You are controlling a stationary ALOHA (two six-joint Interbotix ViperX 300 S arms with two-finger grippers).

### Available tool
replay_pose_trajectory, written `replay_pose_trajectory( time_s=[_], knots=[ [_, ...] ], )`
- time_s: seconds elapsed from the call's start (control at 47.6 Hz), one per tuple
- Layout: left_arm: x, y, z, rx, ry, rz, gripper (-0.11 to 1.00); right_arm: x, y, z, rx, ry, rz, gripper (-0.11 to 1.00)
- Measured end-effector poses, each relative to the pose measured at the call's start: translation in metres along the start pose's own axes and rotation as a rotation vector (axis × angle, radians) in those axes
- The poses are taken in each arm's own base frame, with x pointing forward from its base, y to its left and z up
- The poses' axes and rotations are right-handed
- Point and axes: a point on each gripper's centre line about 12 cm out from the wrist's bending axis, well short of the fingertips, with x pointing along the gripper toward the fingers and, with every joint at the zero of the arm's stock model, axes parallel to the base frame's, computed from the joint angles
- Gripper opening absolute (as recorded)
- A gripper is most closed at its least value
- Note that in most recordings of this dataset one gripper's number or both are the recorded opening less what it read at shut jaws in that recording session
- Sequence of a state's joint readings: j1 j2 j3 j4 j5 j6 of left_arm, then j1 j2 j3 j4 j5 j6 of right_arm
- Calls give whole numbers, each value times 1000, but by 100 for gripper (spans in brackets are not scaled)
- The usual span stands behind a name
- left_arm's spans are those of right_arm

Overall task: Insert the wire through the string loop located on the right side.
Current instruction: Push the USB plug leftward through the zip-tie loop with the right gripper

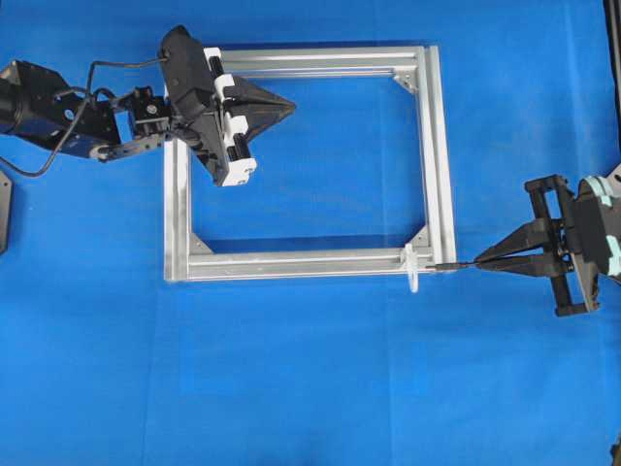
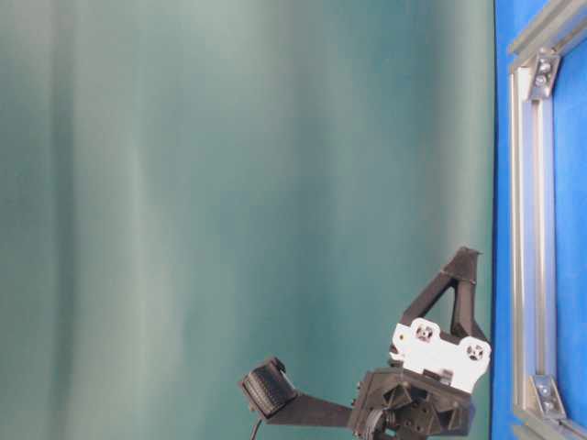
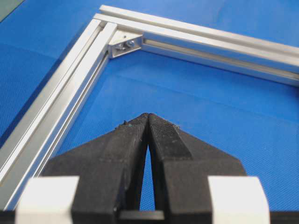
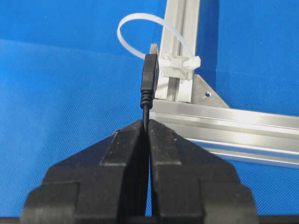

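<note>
My right gripper (image 4: 147,126) pinches the wire (image 4: 150,77), plug tip just short of the string loop (image 4: 140,35) on the frame (image 4: 224,123); insertion remains. My left gripper (image 3: 148,119) sits pressed together, empty.

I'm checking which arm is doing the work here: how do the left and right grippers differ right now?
The right gripper pinches the wire just behind its plug; the left gripper holds nothing. The right gripper sits outside the frame, aimed at the string loop; the left gripper hangs inside the frame, by its far corner. Both are shut.
</note>
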State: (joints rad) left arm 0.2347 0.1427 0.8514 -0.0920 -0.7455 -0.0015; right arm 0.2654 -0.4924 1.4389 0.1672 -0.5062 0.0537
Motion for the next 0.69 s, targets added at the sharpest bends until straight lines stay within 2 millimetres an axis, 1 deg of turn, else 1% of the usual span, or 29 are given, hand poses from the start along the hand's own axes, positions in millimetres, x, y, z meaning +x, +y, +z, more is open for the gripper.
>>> replay_pose_trajectory(
  time_s=[0.21,0.357,0.588,0.693],
  knots=[
    [0,-1,0,1,0,-3,0,1,0,0,0,1,0,-4],
    [0,-2,0,1,0,-4,0,6,1,2,-1,13,-3,-4],
    [0,-2,0,1,-1,-5,0,23,2,7,-7,0,-11,-4],
    [0,-2,1,1,-3,-5,0,36,2,11,-6,0,-20,-4]
  ],
)
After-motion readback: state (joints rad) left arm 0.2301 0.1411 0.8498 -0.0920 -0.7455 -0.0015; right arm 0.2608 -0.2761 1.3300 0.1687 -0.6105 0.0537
